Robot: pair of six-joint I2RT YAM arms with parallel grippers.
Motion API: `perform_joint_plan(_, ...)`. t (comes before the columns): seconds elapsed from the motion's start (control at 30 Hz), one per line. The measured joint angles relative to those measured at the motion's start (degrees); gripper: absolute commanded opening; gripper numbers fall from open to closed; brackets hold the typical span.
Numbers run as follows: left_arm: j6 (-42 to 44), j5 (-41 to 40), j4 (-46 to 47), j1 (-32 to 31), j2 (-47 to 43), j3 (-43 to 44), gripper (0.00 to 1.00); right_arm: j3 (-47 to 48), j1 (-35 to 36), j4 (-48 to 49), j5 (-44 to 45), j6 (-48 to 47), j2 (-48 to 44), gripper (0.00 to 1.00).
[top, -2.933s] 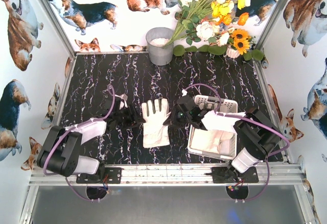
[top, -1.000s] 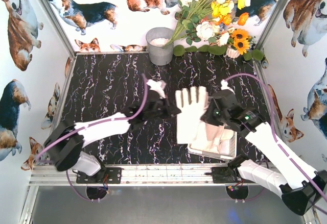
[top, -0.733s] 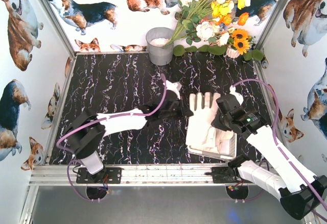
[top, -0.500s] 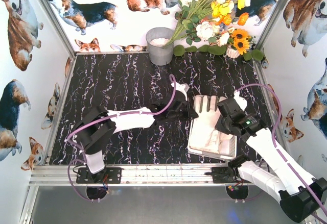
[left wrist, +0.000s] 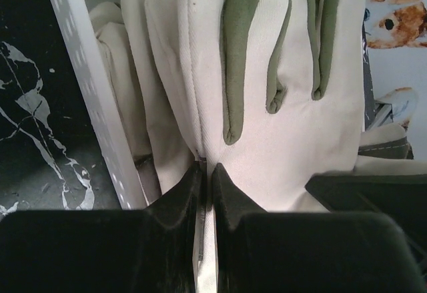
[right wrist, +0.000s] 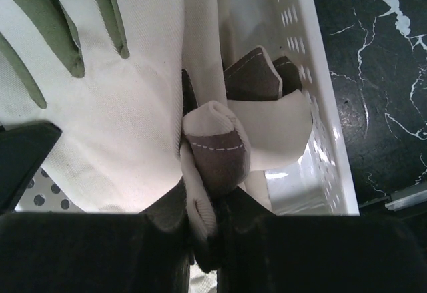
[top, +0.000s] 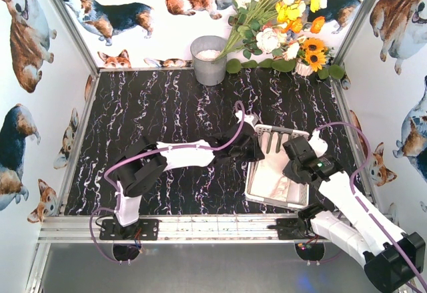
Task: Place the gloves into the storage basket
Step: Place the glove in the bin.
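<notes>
A cream-white glove (left wrist: 280,126) with green strips between its fingers hangs over the white storage basket (top: 295,133), held by both grippers. My left gripper (left wrist: 205,171) is shut on the glove's side edge, just inside the perforated basket wall (left wrist: 93,99). My right gripper (right wrist: 208,199) is shut on a bunched fold of the same glove (right wrist: 133,106), with a grey-brown patch (right wrist: 217,159) between the jaws. Another glove (left wrist: 127,86) lies underneath in the basket. In the top view the left gripper (top: 252,147) and right gripper (top: 292,155) flank the glove (top: 270,173) inside the basket.
A grey metal bucket (top: 209,59) stands at the back centre, with a flower bunch (top: 280,19) to its right. The black marble tabletop (top: 153,113) is bounded by dog-print walls. The basket's right wall (right wrist: 310,99) is close to my right fingers.
Both grippers carried the glove from the table's middle to the right and lowered it into the basket. The left arm has stretched far across to the right.
</notes>
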Motion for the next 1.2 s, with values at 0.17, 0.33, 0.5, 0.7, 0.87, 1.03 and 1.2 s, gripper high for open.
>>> perform_joint_plan(0.17,0.4,-2.2,-2.6,-0.2,0.8,2.1,0.0,-1.6,-0.1,2.8,0.6,0.4,0.6,0.0)
perform_joint_plan(0.33,0.6,-5.2,-5.4,-0.2,1.1,3.5,0.0,-2.4,-0.1,6.0,0.6,0.2,2.0,0.06)
perform_joint_plan(0.5,1.1,-6.6,-6.9,-0.3,2.0,4.9,0.09,-2.6,-0.1,6.1,1.7,-0.6,2.6,0.6)
perform_joint_plan(0.7,3.7,-10.2,-8.4,-0.2,1.3,5.9,0.31,0.7,-0.5,1.2,4.0,-2.8,1.9,0.94)
perform_joint_plan(0.87,6.9,-14.3,-13.6,0.1,-0.6,8.9,0.39,7.1,-0.8,-4.6,7.4,-4.9,1.0,0.9)
perform_joint_plan(1.03,8.4,-15.8,-16.1,-0.2,-2.8,9.4,0.35,10.2,-0.8,-6.6,7.4,-8.3,-0.8,0.66)
perform_joint_plan(1.2,9.2,-11.9,-16.0,-0.4,-1.9,11.8,0.23,9.9,-1.1,-3.7,3.9,-12.0,-1.7,0.45)
